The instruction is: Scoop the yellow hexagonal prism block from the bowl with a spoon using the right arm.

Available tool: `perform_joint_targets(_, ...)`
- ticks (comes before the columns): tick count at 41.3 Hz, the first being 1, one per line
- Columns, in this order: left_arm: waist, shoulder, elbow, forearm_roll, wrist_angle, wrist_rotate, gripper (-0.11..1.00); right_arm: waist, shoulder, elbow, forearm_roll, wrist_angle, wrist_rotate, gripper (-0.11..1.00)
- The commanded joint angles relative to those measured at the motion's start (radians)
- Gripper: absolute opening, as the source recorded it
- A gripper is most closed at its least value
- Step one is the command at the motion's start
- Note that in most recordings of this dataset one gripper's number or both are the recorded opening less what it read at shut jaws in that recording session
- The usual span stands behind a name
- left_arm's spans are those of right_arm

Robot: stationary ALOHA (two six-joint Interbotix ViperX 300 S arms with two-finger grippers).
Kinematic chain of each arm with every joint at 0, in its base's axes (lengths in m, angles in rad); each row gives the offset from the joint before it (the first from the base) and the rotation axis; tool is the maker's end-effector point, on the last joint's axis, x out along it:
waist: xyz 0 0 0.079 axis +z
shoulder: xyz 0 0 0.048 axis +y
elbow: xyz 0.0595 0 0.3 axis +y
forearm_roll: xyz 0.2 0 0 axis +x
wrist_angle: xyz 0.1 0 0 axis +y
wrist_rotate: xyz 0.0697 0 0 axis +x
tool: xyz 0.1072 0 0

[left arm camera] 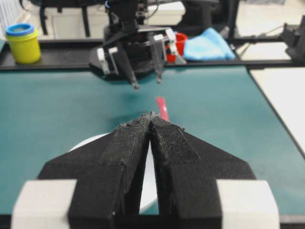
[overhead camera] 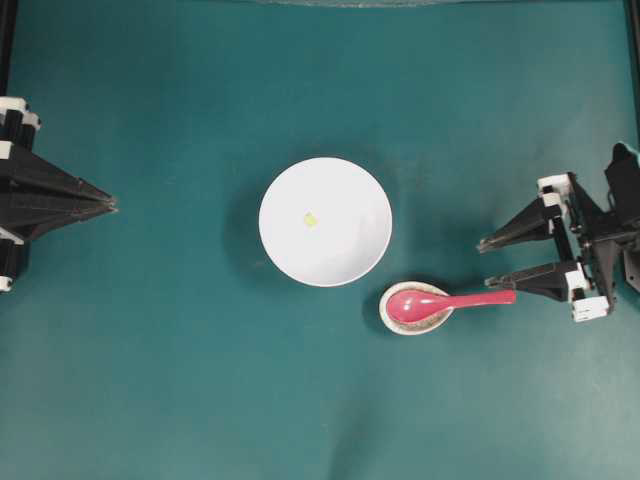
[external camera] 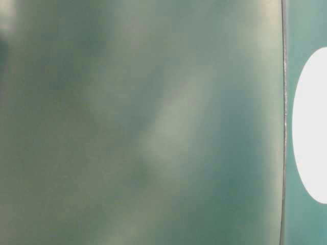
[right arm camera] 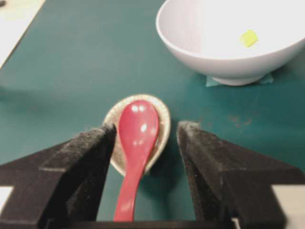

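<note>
Blocking the bowl (left arm camera: 95, 140): left claw (left arm camera: 150, 116).

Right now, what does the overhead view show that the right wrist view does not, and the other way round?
Only the overhead view shows the left hand, shut at the left edge, and the whole round bowl. Only the right wrist view shows the teal patch under the bowl and the spoon handle lying between the open right hand fingers. Both show the yellow block in the bowl and the red spoon resting on the small speckled dish.
</note>
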Motion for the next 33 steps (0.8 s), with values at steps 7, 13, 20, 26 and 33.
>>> perform_joint_targets(7,-0.002,0.014,-0.025,0.002,0.006,-0.003,0.07,0.018,0.202,-0.041,0.021,-0.158,-0.005,0.59)
perform_joint_targets(13,-0.002,0.023,-0.025,0.003,0.005,-0.005,0.07,0.046,0.299,-0.067,0.061,-0.201,-0.011,0.59)
perform_joint_targets(20,-0.002,0.026,-0.023,0.002,0.003,-0.006,0.07,0.12,0.348,-0.077,0.146,-0.244,-0.043,0.59)
perform_joint_targets(26,-0.002,0.026,-0.023,0.002,0.003,-0.006,0.07,0.202,0.35,-0.072,0.229,-0.25,-0.066,0.59)
perform_joint_targets(33,-0.002,0.025,-0.023,0.002,0.003,-0.008,0.07,0.285,0.357,-0.08,0.304,-0.245,-0.075,0.58)
